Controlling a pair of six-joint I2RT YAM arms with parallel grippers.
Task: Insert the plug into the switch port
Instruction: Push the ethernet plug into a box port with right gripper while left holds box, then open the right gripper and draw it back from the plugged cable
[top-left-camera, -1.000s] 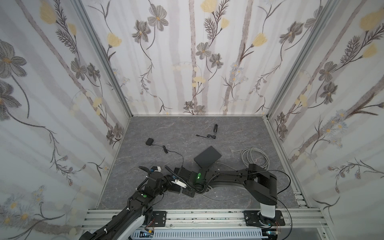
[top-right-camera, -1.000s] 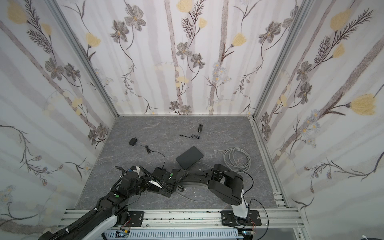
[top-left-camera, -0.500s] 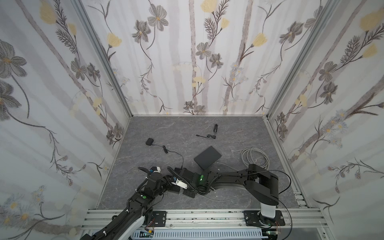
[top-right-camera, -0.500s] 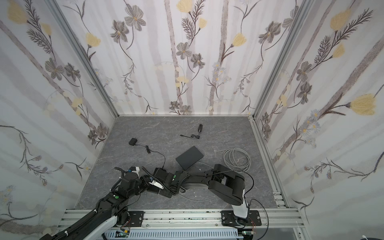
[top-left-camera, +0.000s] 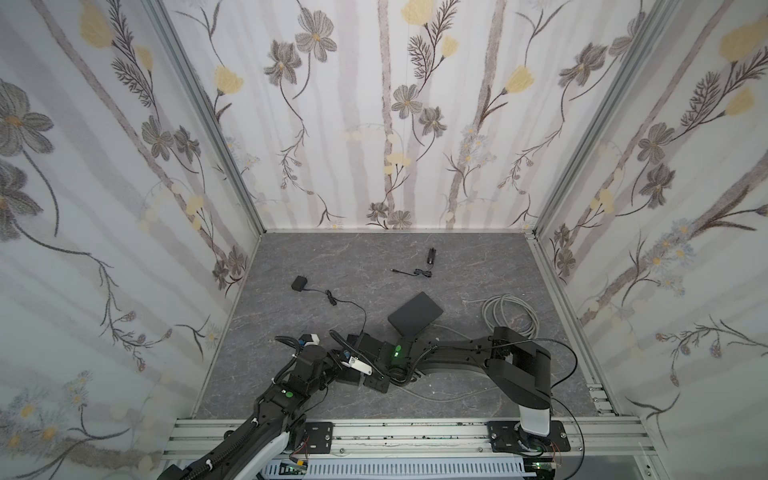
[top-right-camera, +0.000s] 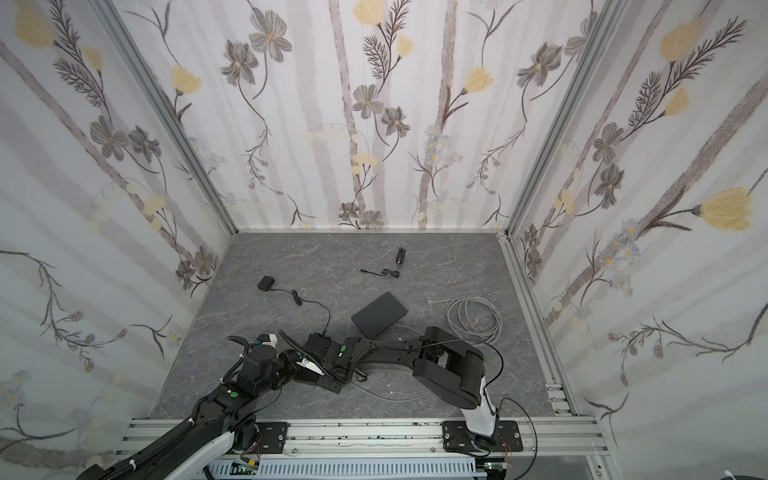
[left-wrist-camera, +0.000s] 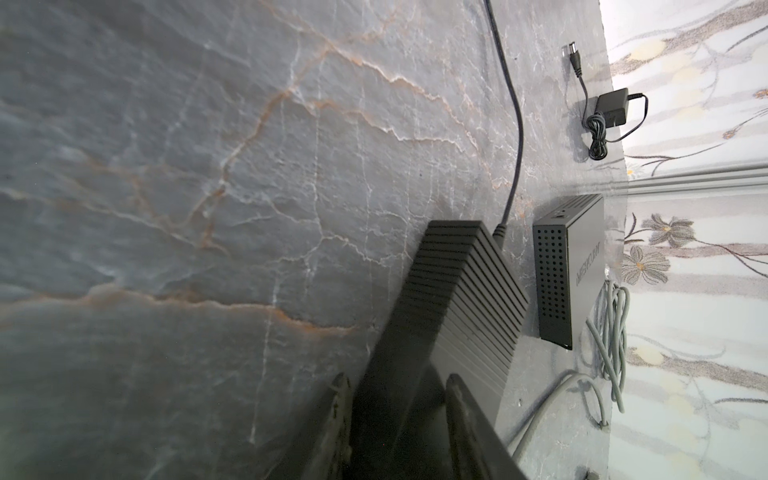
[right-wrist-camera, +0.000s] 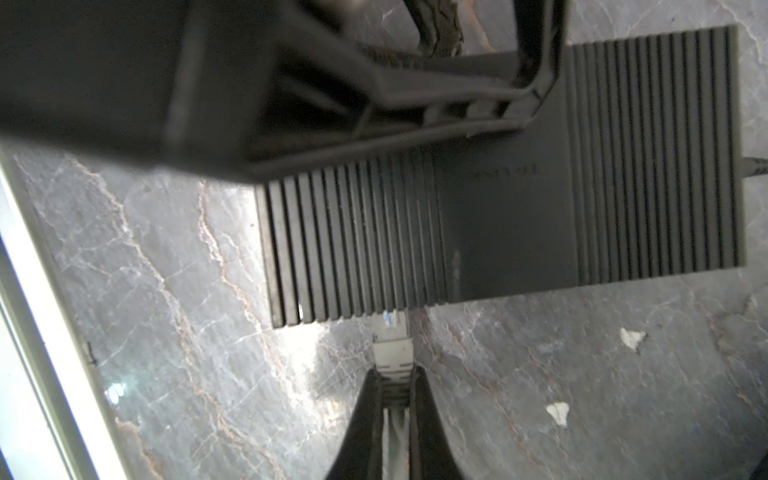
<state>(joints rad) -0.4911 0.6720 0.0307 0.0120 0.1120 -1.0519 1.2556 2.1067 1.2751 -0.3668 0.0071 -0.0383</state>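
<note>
Pinching the pale clear-tipped cable plug (right-wrist-camera: 392, 332), the right end effector (right-wrist-camera: 395, 374) holds its tip against the ribbed black plastic switch box (right-wrist-camera: 498, 228); the left end effector (left-wrist-camera: 397, 386) clamps that box.

I see my grey marbled tabletop (top-left-camera: 332, 257) carrying the ribbed black switch (left-wrist-camera: 461, 291) within the fingers of my left gripper (left-wrist-camera: 397, 379), a second black box (top-left-camera: 415, 313) just beyond that gripper, a coiled grey cable (top-left-camera: 511, 313) farther off, and a corded wall adapter (top-left-camera: 297, 284) and a small bundled adapter (top-left-camera: 432, 254) well beyond.
</note>
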